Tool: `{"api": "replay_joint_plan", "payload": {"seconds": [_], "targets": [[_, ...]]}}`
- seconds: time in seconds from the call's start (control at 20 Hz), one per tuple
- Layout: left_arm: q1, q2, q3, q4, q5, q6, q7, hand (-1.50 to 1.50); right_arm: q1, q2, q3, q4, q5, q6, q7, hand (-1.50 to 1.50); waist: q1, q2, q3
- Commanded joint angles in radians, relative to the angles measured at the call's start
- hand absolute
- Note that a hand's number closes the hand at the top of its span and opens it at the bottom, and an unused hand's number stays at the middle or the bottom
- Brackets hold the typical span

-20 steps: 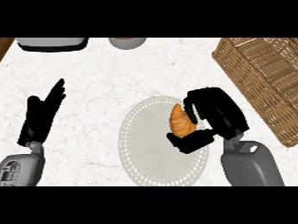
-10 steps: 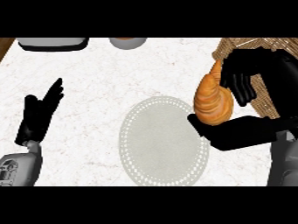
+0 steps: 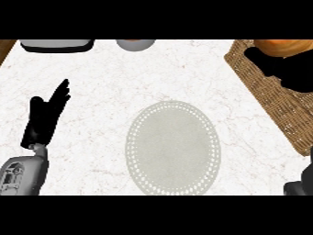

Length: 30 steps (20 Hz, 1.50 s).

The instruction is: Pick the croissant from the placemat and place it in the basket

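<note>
i see a white, faintly veined marble counter [image 3: 152, 73], a pale grey placemat [image 3: 174, 148] edged with white dots, a tan woven basket [image 3: 281, 101], an orange-brown croissant [image 3: 286, 46], black hands [image 3: 45, 117].

The robot's left hand [image 3: 45, 117] shows at the left of the head view, open, its black fingers straight and pointing up and slightly right; its grey forearm [image 3: 19, 173] enters from the lower left edge; the hand rests there, touching nothing. The right hand [image 3: 301, 69] is a dark shape at the upper right, raised high and close to the view; its fingers curl round an orange croissant [image 3: 284, 46] at the top edge; part of its arm darkens the lower right corner.
</note>
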Motion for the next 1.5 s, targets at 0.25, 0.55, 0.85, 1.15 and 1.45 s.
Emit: {"api": "replay_joint_plan", "payload": {"seconds": [0.25,0.55,0.85,1.15,1.45], "targets": [[0.001,-0.012,-0.021,-0.022,-0.015,0.006,0.022,0.0,-0.088,-0.357,0.039,0.287,0.168,0.131,-0.127,1.5,0.016,0.009,0.0],[0.015,-0.04,-0.045,-0.055,-0.026,0.022,0.045,0.0,0.032,-0.492,0.069,0.483,0.277,0.037,-0.372,1.5,0.019,0.009,0.002],[0.01,0.001,-0.015,-0.03,0.018,-0.043,0.011,0.0,0.015,-0.605,0.037,0.765,0.33,-0.096,-0.623,1.5,0.024,0.01,0.001],[-0.001,-0.018,-0.02,0.003,-0.018,0.004,-0.02,0.0,0.018,-0.644,0.025,0.989,0.338,-0.196,-0.877,1.5,0.024,0.011,0.001],[-0.066,0.017,0.022,0.026,0.018,-0.026,0.04,0.0,-0.006,-0.615,0.064,1.137,0.401,-0.283,-0.956,1.5,0.021,0.01,0.001]]}}
